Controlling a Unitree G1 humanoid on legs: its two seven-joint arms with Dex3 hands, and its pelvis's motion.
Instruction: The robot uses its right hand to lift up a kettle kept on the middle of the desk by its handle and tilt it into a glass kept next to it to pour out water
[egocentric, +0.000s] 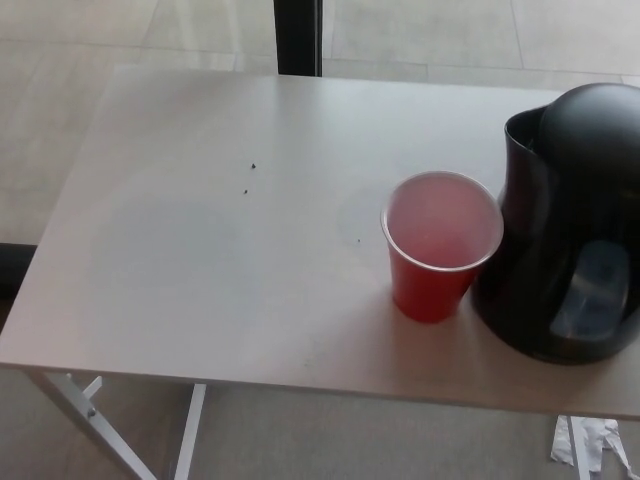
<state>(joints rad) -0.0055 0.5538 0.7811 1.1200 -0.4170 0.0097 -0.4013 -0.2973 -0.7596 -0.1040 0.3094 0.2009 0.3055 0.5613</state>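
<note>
A black kettle (572, 220) stands upright at the right side of the desk, its spout toward the left and a clear water window low on its front. Its right part is cut off by the picture edge, so the handle is hidden. A red plastic cup (440, 246) with a pale inside stands right next to it on the left, touching or nearly touching its base. Neither of my hands shows.
The pale desk top (200, 250) stretches wide to the left, with a few small dark specks (250, 178). A black post (298, 36) rises behind the far edge. White desk legs (90, 415) and crumpled paper (590, 440) lie on the floor below.
</note>
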